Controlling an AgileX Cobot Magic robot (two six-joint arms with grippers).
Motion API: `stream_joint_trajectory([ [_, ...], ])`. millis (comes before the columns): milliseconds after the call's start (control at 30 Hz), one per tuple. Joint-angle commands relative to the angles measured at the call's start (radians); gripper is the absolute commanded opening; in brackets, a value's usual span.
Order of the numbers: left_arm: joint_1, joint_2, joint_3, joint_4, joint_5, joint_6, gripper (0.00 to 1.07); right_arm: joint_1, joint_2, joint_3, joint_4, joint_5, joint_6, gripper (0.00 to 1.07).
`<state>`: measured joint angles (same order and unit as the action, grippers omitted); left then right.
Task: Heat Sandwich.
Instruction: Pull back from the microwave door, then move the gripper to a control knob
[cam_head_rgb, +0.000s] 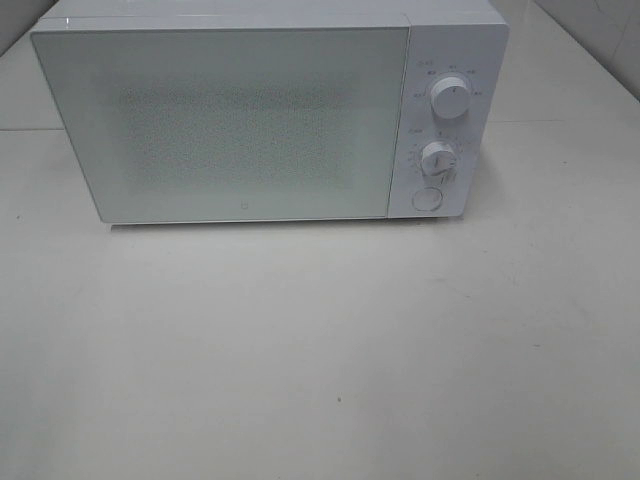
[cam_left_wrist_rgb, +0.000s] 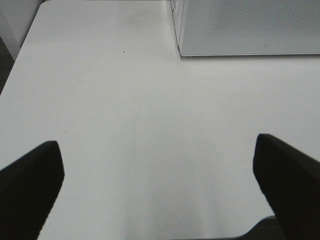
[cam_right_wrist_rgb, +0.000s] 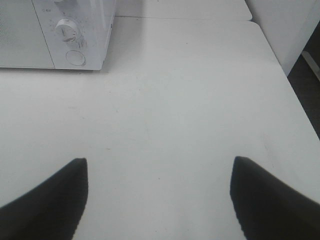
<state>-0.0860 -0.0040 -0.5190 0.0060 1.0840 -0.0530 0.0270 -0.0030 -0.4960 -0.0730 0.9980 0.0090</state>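
A white microwave (cam_head_rgb: 250, 120) stands at the back of the white table (cam_head_rgb: 320, 350) with its door shut. Two dials (cam_head_rgb: 451, 99) and a round button (cam_head_rgb: 427, 199) sit on its right panel. The sandwich is out of view. My left gripper (cam_left_wrist_rgb: 157, 165) hovers open over bare table, the microwave's left front corner (cam_left_wrist_rgb: 182, 47) ahead of it. My right gripper (cam_right_wrist_rgb: 159, 182) is open too, nothing between its fingers, with the microwave's control panel (cam_right_wrist_rgb: 70, 37) ahead. Neither gripper shows in the exterior high view.
The table's left edge (cam_left_wrist_rgb: 22, 55) drops to a dark floor. Its right edge (cam_right_wrist_rgb: 292, 85) lies near a white wall or cabinet (cam_right_wrist_rgb: 285, 30). A wide stretch of bare tabletop lies in front of the microwave.
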Motion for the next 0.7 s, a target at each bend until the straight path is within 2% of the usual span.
stream_joint_trajectory([
  [33,0.003,-0.023,0.000,-0.006,-0.013,-0.005,0.98,-0.004,-0.029,0.001,0.002,-0.005,0.004,0.75],
  [400,0.003,-0.023,0.000,-0.006,-0.013,-0.005,0.98,-0.004,-0.007,-0.027,0.002,-0.079,0.027,0.75],
  [700,0.003,-0.023,0.000,-0.006,-0.013,-0.005,0.98,-0.004,0.151,-0.026,0.002,-0.235,0.027,0.75],
])
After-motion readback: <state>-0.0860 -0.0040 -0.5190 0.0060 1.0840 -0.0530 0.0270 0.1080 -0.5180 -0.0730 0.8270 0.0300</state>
